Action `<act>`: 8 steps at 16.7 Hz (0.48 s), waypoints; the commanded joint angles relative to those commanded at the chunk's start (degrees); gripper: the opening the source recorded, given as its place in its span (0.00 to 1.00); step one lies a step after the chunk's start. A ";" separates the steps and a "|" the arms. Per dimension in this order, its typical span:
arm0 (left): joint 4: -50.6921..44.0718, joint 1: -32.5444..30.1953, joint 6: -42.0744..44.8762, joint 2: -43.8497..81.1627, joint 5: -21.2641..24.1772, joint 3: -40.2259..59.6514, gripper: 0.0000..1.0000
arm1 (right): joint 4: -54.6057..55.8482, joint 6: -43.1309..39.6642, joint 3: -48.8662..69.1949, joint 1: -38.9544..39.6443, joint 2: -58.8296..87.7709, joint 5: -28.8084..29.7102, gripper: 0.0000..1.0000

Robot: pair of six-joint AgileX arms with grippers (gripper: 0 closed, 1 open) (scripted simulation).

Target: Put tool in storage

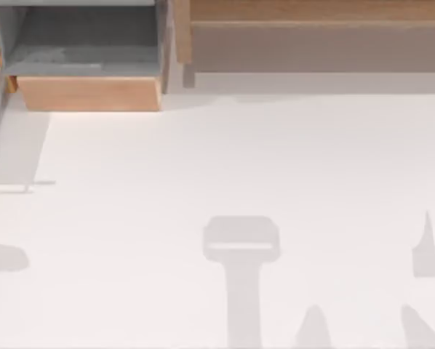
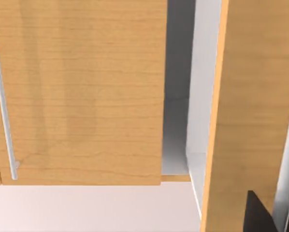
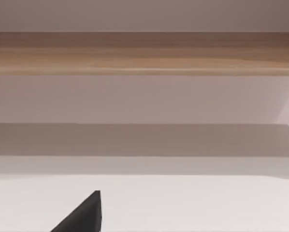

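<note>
1. The light-wood drawer with the grey inside [image 1: 86,93] stands open at the back left of the white table [image 1: 203,160]. My guess is it's the storage, left open so the tool can just be dropped in from above. What I can see of its grey floor looks bare.
2. Next to it, along the back on the right, runs a long wooden cabinet top [image 1: 312,11]. It has nothing on it.
3. Where the small bright-blue stapler is, I honestly can't tell. So no clue how far along this job is.
4. My left gripper [image 2: 260,217] is close up against the cabinet, right beside a tall light-wood panel [image 2: 251,121] and a thin silver bar handle [image 2: 287,159]. It looks placed there to deal with the handle, but that's just my read. Whether it touches the bar, how far open it is, or whether it holds anything, I can't tell.
5. My right gripper [image 3: 84,215] hangs low over the table, facing the cabinet. How wide it's open or what it has, I can't tell either.
</note>
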 joint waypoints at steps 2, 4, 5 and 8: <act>0.00 0.00 0.00 0.00 0.00 0.00 0.00 | 0.00 0.00 0.00 0.00 0.00 0.00 1.00; 0.00 0.00 0.00 0.00 0.00 0.00 0.00 | 0.00 0.00 0.00 0.00 0.00 0.00 1.00; -0.52 0.14 -0.20 0.59 0.00 -0.06 0.00 | 0.00 0.00 0.00 0.00 0.00 0.00 1.00; -1.79 -1.13 -0.25 1.59 -1.23 2.19 0.00 | 0.00 0.00 0.00 0.00 0.00 0.00 1.00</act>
